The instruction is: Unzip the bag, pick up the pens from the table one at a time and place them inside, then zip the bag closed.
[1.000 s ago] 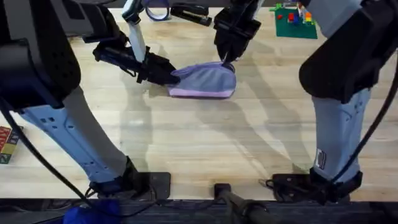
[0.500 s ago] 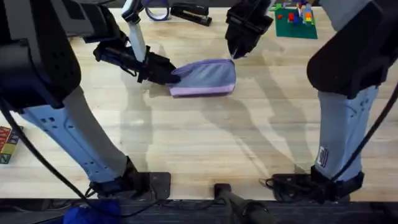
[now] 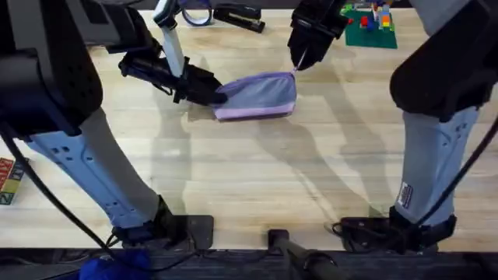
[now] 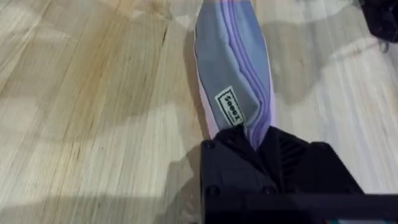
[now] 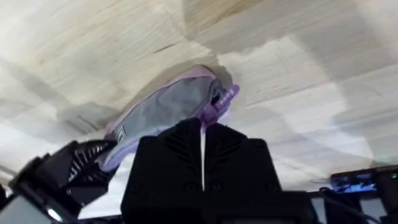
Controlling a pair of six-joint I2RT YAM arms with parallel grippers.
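Note:
The lavender bag lies on the table, its zipper running along its length. My left gripper is shut on the bag's left end, and in the left wrist view the fabric is pinched between its black fingers. My right gripper hovers just above the bag's right end, shut on the purple zipper pull. The right wrist view also shows the bag and the left gripper beyond it. The pens are out of view.
Along the far edge sit a purple tape ring, a black stapler and a green baseplate with bricks. Coloured blocks lie at the left edge. Bare wood stretches in front of the bag.
My right gripper has moved right and farther back with the zipper pull. The bag has been drawn taut and shifted slightly right. The left gripper has kept its hold.

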